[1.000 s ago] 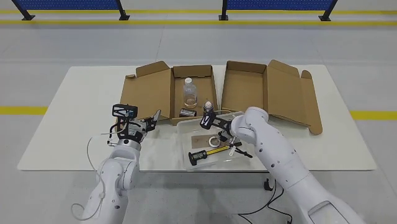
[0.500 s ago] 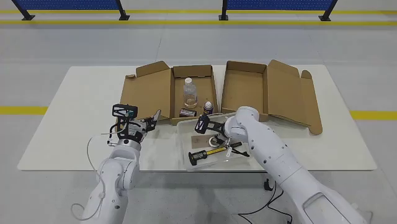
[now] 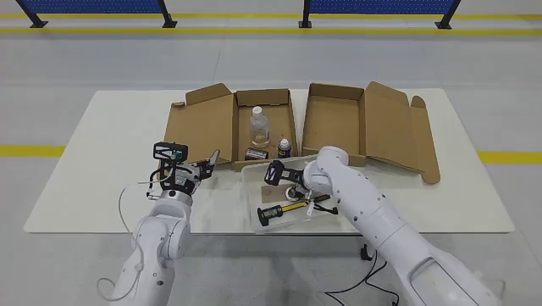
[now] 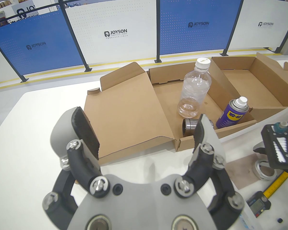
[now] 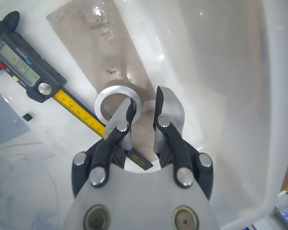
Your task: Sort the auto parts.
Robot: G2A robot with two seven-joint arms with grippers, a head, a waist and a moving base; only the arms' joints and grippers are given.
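A silver metal ring (image 5: 117, 89) lies on a brown sheet (image 5: 93, 41) in the clear plastic bin (image 3: 254, 175). My right gripper (image 5: 145, 106) is above the bin and open. One finger is above the ring, the other outside its rim, with a gap left. A digital caliper (image 5: 21, 70) lies beside the ring. My left gripper (image 4: 140, 116) hangs open above the table to the left of the bin, holding nothing. The left cardboard box (image 3: 264, 99) holds a plastic bottle (image 4: 194, 89), a spray can (image 4: 232, 113) and a metal sleeve (image 4: 188, 126).
A second cardboard box (image 3: 334, 124) stands open behind the bin on the right, its flaps spread toward the table's right side. The left box's flap (image 3: 201, 124) lies flat just behind my left gripper. Bare white table (image 3: 102, 162) stretches to the left.
My right arm has lowered its gripper slightly over the ring. The left arm has stayed where it was.
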